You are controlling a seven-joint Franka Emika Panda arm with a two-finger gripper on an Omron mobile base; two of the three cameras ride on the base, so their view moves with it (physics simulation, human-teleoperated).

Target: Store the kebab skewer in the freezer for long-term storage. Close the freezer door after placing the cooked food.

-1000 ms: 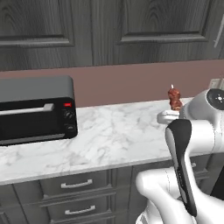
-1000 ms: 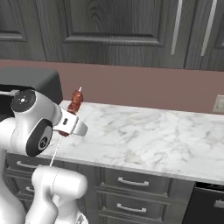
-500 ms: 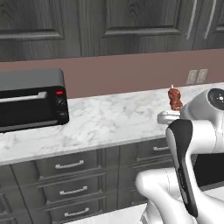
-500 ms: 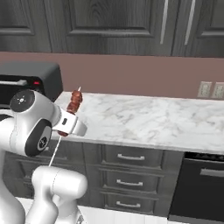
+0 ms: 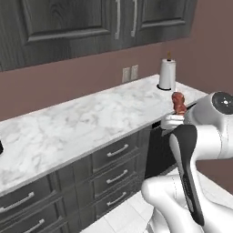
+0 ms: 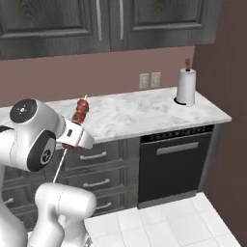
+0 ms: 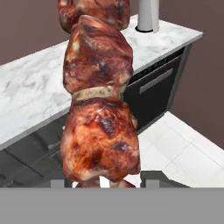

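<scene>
Driving right has swung both base views from the toaster oven to a paper towel roll (image 6: 186, 86). Pincer (image 6: 72, 140) grips the kebab skewer (image 6: 80, 111) upright above the tabletop (image 5: 86, 123); a jolt could loosen it.

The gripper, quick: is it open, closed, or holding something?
Gripper: closed on the kebab skewer, which it holds upright in front of the marble counter.
</scene>
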